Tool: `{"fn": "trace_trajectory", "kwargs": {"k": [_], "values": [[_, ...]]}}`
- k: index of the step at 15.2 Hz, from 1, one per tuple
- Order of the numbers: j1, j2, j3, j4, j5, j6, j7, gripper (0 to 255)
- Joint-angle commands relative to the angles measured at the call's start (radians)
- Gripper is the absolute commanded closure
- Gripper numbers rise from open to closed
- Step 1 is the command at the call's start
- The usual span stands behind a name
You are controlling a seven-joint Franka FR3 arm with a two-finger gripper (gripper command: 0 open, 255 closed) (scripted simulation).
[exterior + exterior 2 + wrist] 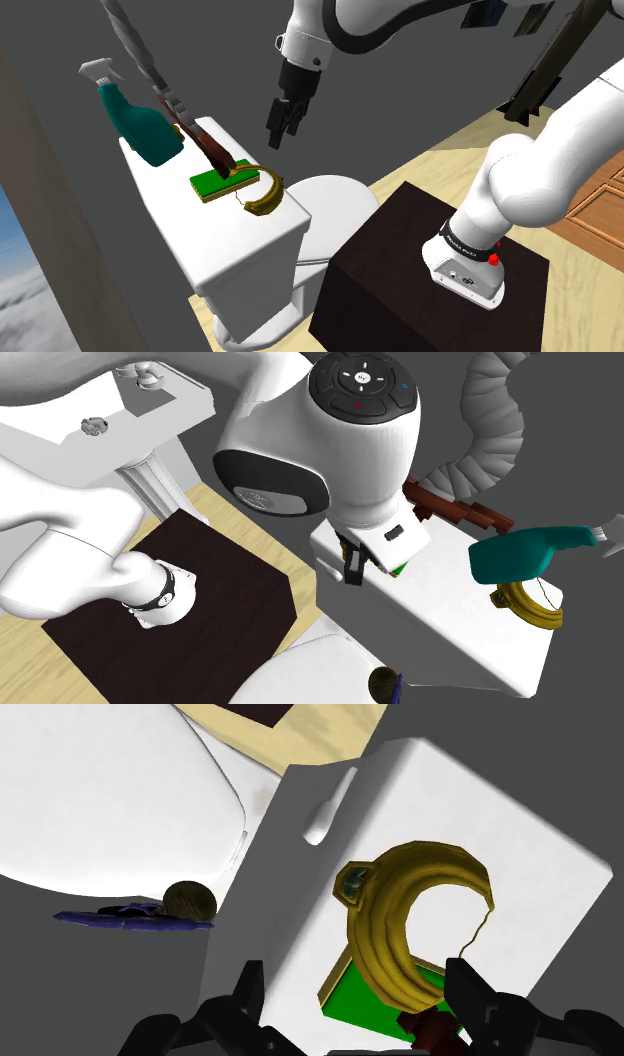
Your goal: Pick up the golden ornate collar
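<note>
Toilet tank lid (232, 228) bears the golden collar (262, 193), a green pad (220, 183) touching at its ten o'clock. Open and empty, the end effector (278, 131) hovers at twelve o'clock.

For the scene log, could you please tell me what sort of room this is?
Probably a bathroom: a white toilet, a teal spray bottle on its tank, and a white pedestal sink.

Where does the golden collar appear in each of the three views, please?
Shoulder view: the collar lies left of that view's centre, beside a green pad.
Second exterior view: the collar is left of the teal spray bottle, mostly hidden behind the gripper.
Wrist view: the collar lies just ahead of the open gripper.
Shared landmark: the white toilet tank lid it rests on.
</note>
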Motion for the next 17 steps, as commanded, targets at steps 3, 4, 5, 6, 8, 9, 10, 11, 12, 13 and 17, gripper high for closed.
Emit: {"fn": "trace_trajectory", "kwargs": {"k": [3, 4, 5, 6, 8, 9, 10, 11, 12, 13, 17], "values": [[0.035, 0.087, 0.027, 0.025, 0.04, 0.061, -0.027, 0], [0.035, 0.093, 0.028, 0.016, 0.042, 0.075, -0.03, 0], [0.036, 0.098, 0.029, 0.008, 0.043, 0.088, -0.033, 0], [0.037, 0.104, 0.029, 0.0, 0.045, 0.102, -0.036, 0], [0.038, 0.117, 0.031, -0.015, 0.049, 0.129, -0.042, 0], [0.039, 0.123, 0.032, -0.022, 0.05, 0.142, -0.045, 0], [0.04, 0.134, 0.033, -0.033, 0.053, 0.164, -0.049, 0], [0.04, 0.134, 0.033, -0.033, 0.053, 0.164, -0.049, 0], [0.04, 0.134, 0.033, -0.033, 0.053, 0.164, -0.049, 0], [0.04, 0.133, 0.033, -0.033, 0.053, 0.163, -0.05, 255], [0.04, 0.133, 0.033, -0.033, 0.053, 0.163, -0.049, 255]]}}
